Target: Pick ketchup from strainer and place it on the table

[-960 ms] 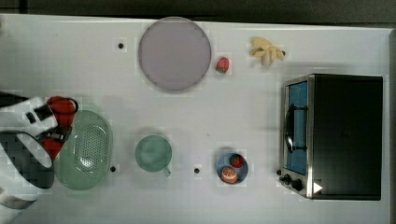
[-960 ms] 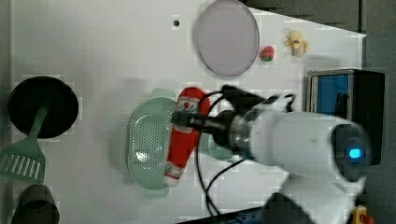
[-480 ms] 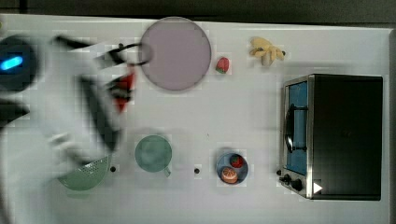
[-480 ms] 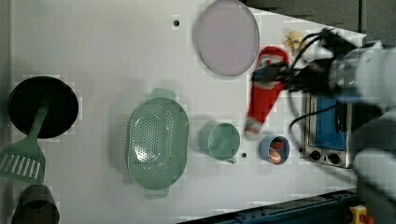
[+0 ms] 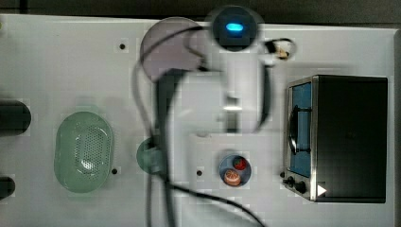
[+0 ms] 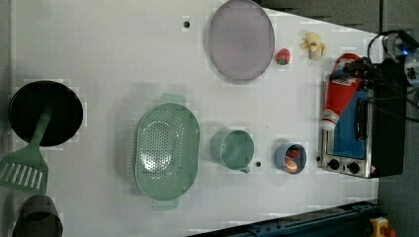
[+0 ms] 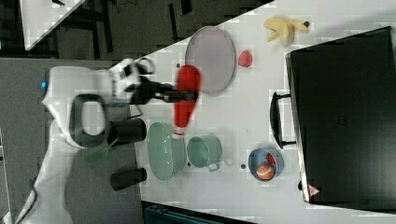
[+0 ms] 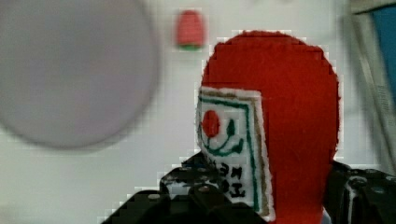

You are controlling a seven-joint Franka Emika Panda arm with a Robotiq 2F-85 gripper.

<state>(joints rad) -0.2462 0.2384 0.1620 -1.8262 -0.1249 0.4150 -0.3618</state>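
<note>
In the top view I see the arm [image 5: 236,80] stretched over the middle of the table [image 5: 71,61], covering part of the plate [image 5: 163,47]. The strainer [image 5: 84,151] sits empty at the top view's left, the mug [image 5: 147,155] just to its right partly behind a cable, and the blue bowl [image 5: 235,170] with two small foods lies near the toaster oven [image 5: 345,137].

In the left view the ketchup [image 6: 341,94] hangs in the air in front of the toaster oven's [image 6: 360,133] blue door, cap pointing down the picture, well away from the strainer [image 6: 167,150]. The gripper [image 6: 358,66] holds it at its red end. The mug [image 6: 236,149], the blue bowl [image 6: 290,158], the plate [image 6: 241,39], a strawberry [image 6: 282,57], a banana toy [image 6: 314,45], a black pan [image 6: 44,113] and a green spatula [image 6: 27,158] lie on the table [image 6: 99,49].

In the right view the ketchup [image 7: 186,100] is held off the surface, its upper end overlapping the plate [image 7: 210,59], its cap just above the strainer [image 7: 161,151] and the mug [image 7: 204,150]. The gripper [image 7: 189,95] reaches in from the right view's left.

In the wrist view the fingers [image 8: 205,193] are clamped on the ketchup [image 8: 289,116], one on each side, label facing me; the strawberry [image 8: 190,30] and the plate [image 8: 70,70] blur behind it.
</note>
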